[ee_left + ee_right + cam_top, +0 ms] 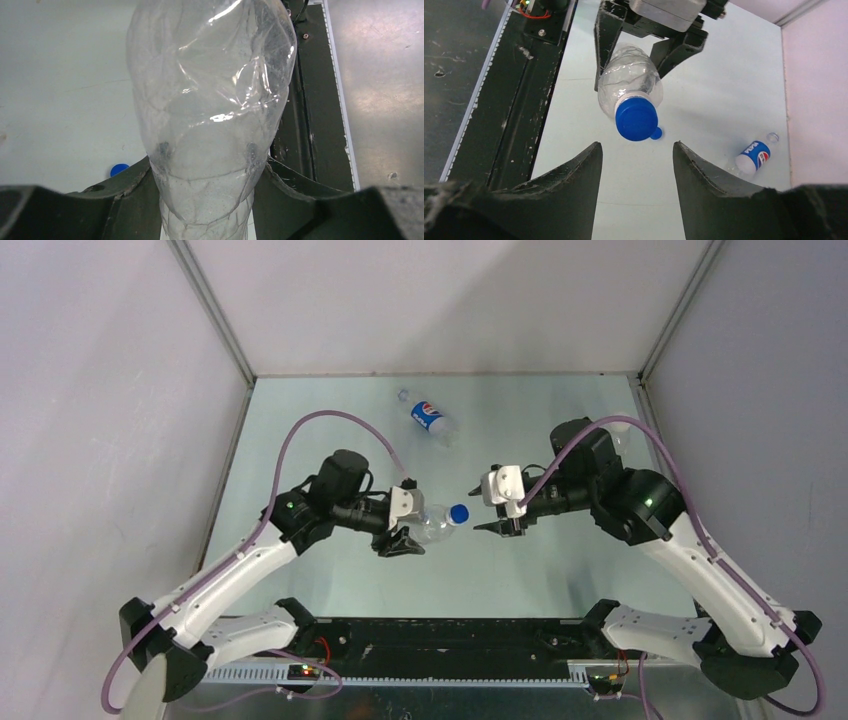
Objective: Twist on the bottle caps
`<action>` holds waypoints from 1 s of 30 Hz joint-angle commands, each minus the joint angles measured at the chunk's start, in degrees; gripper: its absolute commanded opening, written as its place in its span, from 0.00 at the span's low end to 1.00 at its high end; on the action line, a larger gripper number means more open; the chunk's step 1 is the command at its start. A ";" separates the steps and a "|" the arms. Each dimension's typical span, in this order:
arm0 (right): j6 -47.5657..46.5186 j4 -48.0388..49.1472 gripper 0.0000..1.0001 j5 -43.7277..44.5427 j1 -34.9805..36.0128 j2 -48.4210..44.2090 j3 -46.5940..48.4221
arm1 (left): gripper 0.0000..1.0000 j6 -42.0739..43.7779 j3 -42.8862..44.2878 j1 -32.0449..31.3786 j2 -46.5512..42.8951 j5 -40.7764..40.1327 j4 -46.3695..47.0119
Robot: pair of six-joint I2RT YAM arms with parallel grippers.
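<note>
Right wrist view: the right hand [636, 150] is gaping wide, just short of the blue cap [636, 119] on the clear bottle [629, 80] that the left hand [634, 60] is clamping above the counter [724, 75]. Likely risk: the soft creased wall yielding, the bottle spinning, the cap cross-threading. A loose cap [655, 133] is lying beneath, the Pepsi bottle [754, 156] beyond; nothing is obstructing.

Both arms bent inward, left claw [403, 540] clamped on clear bottle [437, 524], right claw [503, 527] spread, facing it

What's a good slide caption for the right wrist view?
Open right gripper faces the blue cap on a clear bottle held by the left gripper; Pepsi bottle lies beyond.
</note>
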 commanded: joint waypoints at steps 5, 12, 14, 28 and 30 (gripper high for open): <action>-4.08 -0.96 0.52 -4.66 1.12 2.39 2.10 | 0.00 1.94 2.62 0.22 1.05 4.70 -0.69; -4.05 -0.58 0.50 -5.22 1.32 2.63 2.10 | 0.00 1.92 3.07 -0.24 2.30 4.95 -0.60; -4.00 -0.66 0.49 -5.01 1.34 2.57 2.22 | 0.00 1.33 3.10 -0.28 2.56 5.13 -0.14; -1.79 -1.17 0.35 -6.75 1.32 4.07 2.19 | 0.00 1.21 4.37 -1.75 3.82 4.38 -0.47; -0.51 -1.15 0.28 -6.44 1.31 4.33 2.19 | 0.00 0.85 4.35 -2.20 3.59 3.50 0.03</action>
